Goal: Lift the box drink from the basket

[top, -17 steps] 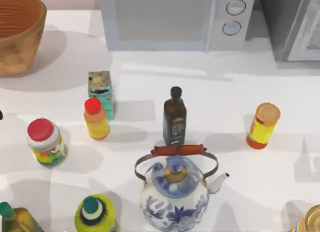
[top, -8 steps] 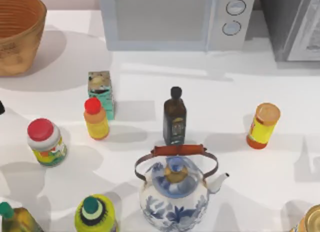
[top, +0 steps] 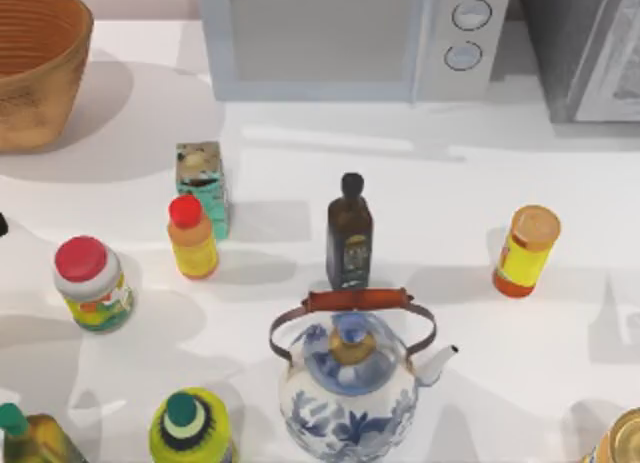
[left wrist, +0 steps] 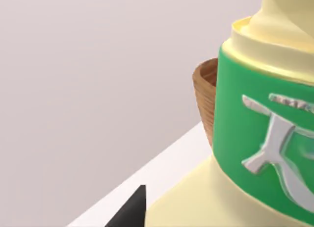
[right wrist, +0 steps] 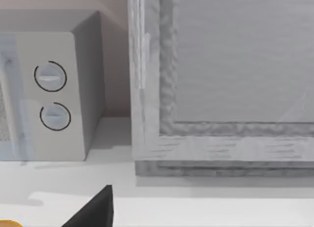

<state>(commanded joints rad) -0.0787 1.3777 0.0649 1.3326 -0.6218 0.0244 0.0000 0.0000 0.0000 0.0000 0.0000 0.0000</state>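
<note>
Left gripper (left wrist: 128, 213): we see a dark tip of it low in our left wrist view, close beside a cream bottle (left wrist: 255, 138) with a green label; we cannot tell how far it is open or whether it holds anything.
Right gripper (right wrist: 93, 210): a dark tip shows in our right wrist view, facing the microwave (right wrist: 54, 89) and a grey cabinet (right wrist: 221, 89); its opening we cannot tell either.
Box drink (top: 202, 185): it stands upright on the desk (top: 420, 183), not in the basket (top: 40, 63), well apart from it and just behind the orange bottle (top: 191, 238).
Basket: far left corner, nothing visible inside from above.
Why so: we judge the box already sits outside, so the lift must start from the desk.
Arm pose: our left arm seems low at the left edge, camera aimed toward the basket; our right looks parked, pointed rearward.
</note>
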